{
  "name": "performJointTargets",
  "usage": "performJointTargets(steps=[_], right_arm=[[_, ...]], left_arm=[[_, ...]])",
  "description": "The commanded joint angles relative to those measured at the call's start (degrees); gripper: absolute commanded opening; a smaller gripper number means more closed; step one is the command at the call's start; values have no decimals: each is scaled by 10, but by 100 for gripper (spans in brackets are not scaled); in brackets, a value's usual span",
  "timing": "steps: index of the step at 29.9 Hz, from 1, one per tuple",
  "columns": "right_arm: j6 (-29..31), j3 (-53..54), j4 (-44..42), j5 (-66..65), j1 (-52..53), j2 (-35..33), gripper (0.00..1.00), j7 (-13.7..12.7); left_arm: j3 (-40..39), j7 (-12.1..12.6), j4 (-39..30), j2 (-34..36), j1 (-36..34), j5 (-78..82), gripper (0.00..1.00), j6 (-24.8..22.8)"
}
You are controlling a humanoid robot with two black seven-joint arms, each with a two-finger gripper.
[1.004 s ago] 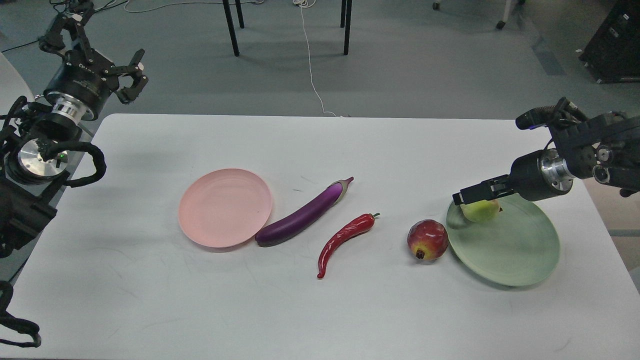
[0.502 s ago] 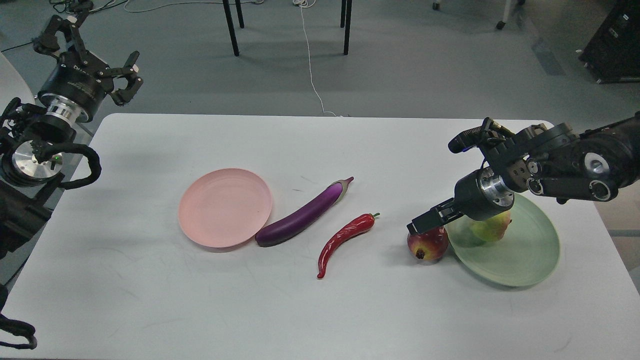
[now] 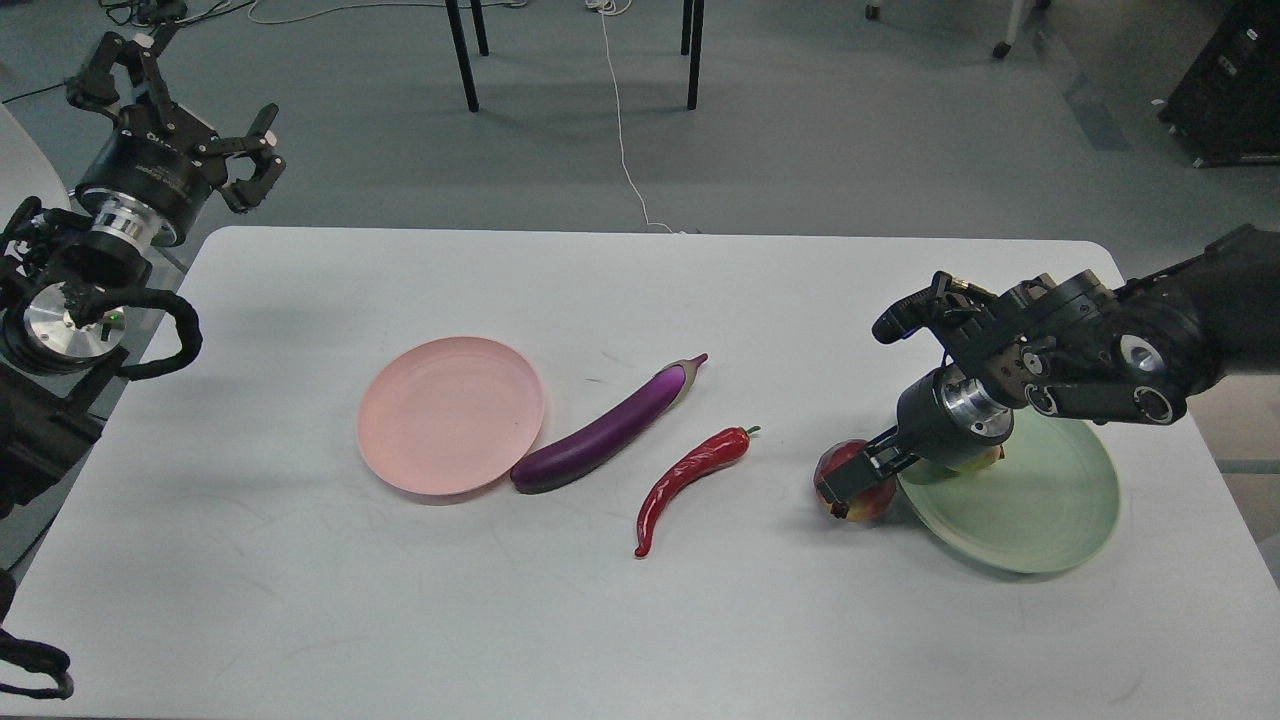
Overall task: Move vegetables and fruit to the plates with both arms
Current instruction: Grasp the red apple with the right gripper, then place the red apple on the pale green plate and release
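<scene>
right gripper (image 3: 850,483): down over the dark red fruit (image 3: 856,482), fingers straddling it; whether they've clamped I can't tell.
red fruit: on the table (image 3: 640,620), touching the green plate (image 3: 1040,520) rim.
risk 1: round, glossy; an off-centre squeeze likely squirts it toward the red chili (image 3: 690,480).
risk 2: my wrist sits low over the yellow-green fruit (image 3: 975,462) on that plate; could knock it or tip the rim.
left gripper (image 3: 180,95): spread wide, empty, off the table's far corner.
pending: eggplant (image 3: 600,432) against the pink plate (image 3: 450,415), which is bare.

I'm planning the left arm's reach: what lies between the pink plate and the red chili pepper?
In the head view, only the purple eggplant lies between the pink plate and the red chili pepper, its blunt end at the plate's rim.
</scene>
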Motion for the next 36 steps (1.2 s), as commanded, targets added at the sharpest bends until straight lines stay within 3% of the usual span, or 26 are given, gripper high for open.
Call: performJointTargets(steps=[1, 6, 12, 22, 30, 36], right_arm=[[-1, 0, -4, 1, -4, 11, 81, 3], [-2, 2, -3, 1, 2, 18, 65, 4], [-2, 4, 15, 10, 47, -9, 59, 4], [3, -21, 151, -77, 99, -194, 62, 2], [3, -45, 153, -156, 88, -275, 65, 2], [-3, -42, 147, -172, 76, -286, 82, 0]], left_arm=[[0, 0, 1, 0, 0, 0, 98, 0], [0, 0, 1, 0, 0, 0, 98, 0], [0, 0, 1, 0, 0, 0, 98, 0], [0, 0, 0, 1, -2, 0, 98, 0], [0, 0, 0, -2, -2, 0, 98, 0], [0, 1, 0, -2, -3, 0, 98, 0]])
